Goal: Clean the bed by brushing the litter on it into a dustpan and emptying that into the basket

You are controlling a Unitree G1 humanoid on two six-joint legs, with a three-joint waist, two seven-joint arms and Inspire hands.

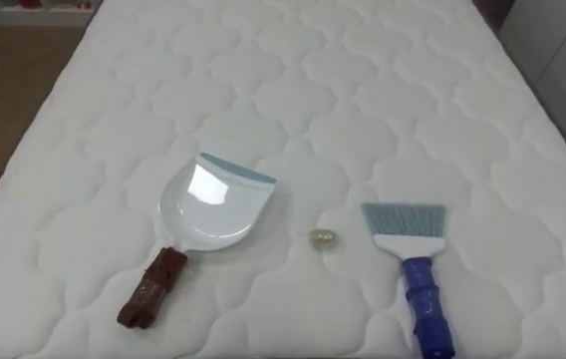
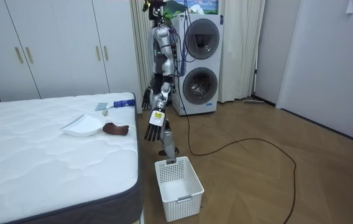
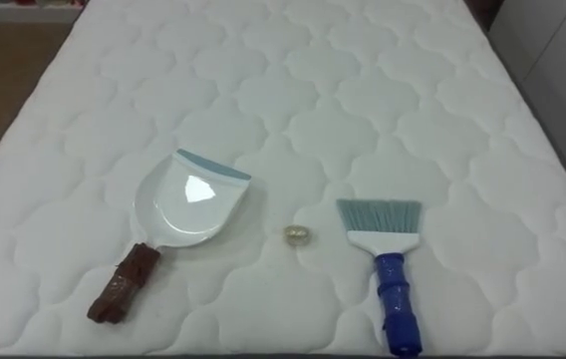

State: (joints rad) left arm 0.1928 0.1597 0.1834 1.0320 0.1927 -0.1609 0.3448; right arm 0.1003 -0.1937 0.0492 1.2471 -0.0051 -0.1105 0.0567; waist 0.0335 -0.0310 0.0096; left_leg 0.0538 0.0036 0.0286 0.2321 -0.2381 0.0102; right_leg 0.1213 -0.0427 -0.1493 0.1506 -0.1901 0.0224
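A small crumpled scrap (image 1: 323, 238) lies on the bed (image 1: 363, 100), low in the frame and just right of centre. It sits between the dustpan (image 1: 213, 207) on its left and the brush (image 1: 410, 249) on its right, touching neither.

The brush lies lengthwise up the picture. Its pale bristles point to the top, and its blue handle runs down to the lower right edge, the edge nearest the robot. The dustpan is slanted: its brown handle points to the lower left and its blue-edged lip faces the upper right. The scrap is therefore off to the side of the lip, not in front of it.

In the room view the robot stands upright at the bed's edge, in the middle of the frame, with a white basket (image 2: 178, 186) on the floor below it. Both arms hang straight down. The left hand (image 2: 154, 127) is the nearer and lower one. Its fingers hang loose and straight, holding nothing and clear of the mattress. The right hand (image 2: 146, 98), just above it in the picture, also looks slack and empty.

By the layout, the brush handle falls to the right hand and the dustpan handle to the left. Each handle already points back towards its own side. Neither tool has been picked up, so the sweeping has not yet begun.
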